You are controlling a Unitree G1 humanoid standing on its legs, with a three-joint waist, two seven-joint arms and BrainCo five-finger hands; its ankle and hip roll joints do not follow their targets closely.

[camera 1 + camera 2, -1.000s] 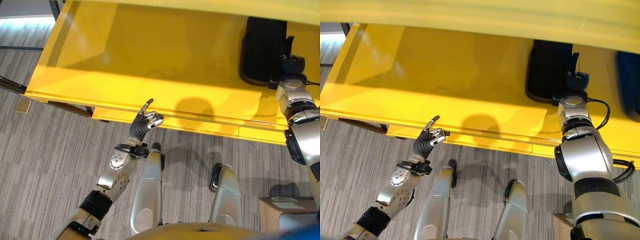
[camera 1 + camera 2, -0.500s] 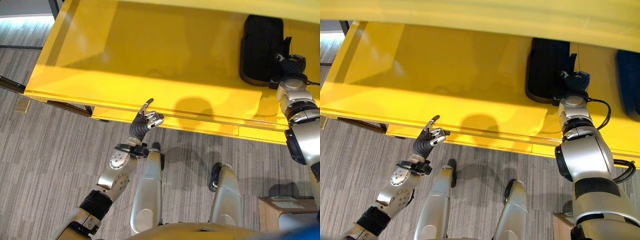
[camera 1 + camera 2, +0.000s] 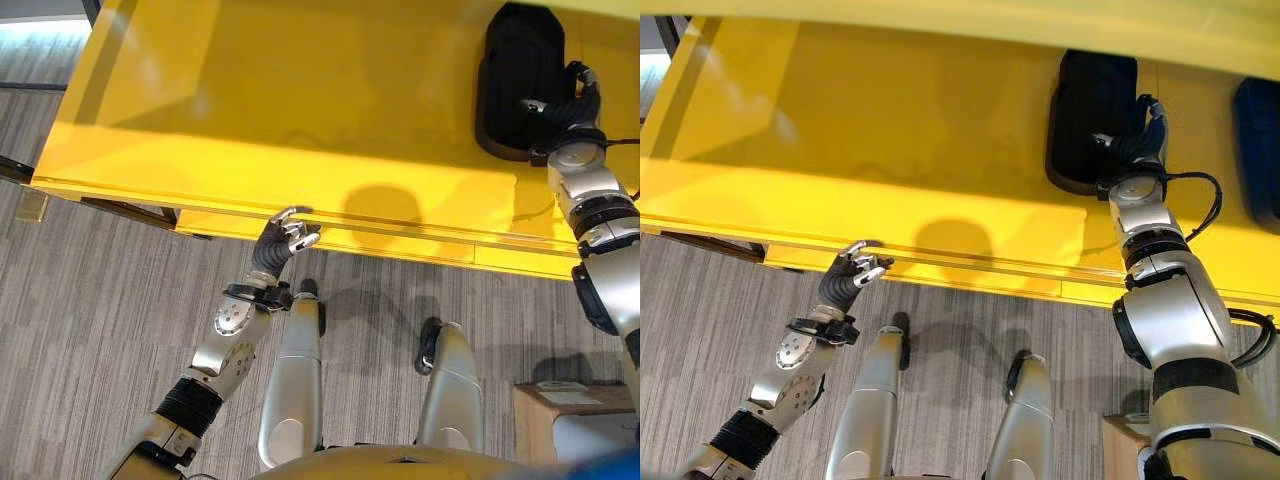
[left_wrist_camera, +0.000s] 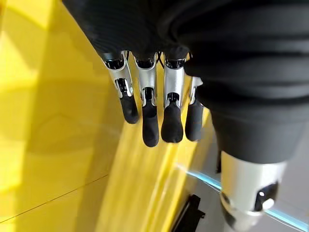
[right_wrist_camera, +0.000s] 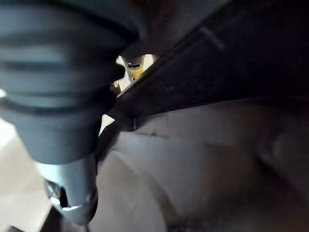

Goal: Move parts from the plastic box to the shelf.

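A black moulded part [image 3: 515, 70] lies on the yellow shelf [image 3: 250, 100] at its far right. My right hand [image 3: 565, 105] sits at the part's right edge with its fingers spread open; in the right wrist view the dark part [image 5: 217, 58] lies right against the hand. My left hand [image 3: 280, 240] hovers at the shelf's front edge, holding nothing. Its fingers [image 4: 149, 121] hang straight in the left wrist view, just off the yellow surface.
A dark blue object [image 3: 1260, 150] lies on the shelf right of the black part. An upper yellow shelf board [image 3: 940, 20] overhangs the far side. A cardboard box [image 3: 545, 415] stands on the grey carpet at the lower right.
My right hand has reached further over the black part's right edge. The left hand's raised finger has come down toward the shelf's front edge. The camera has shifted a little.
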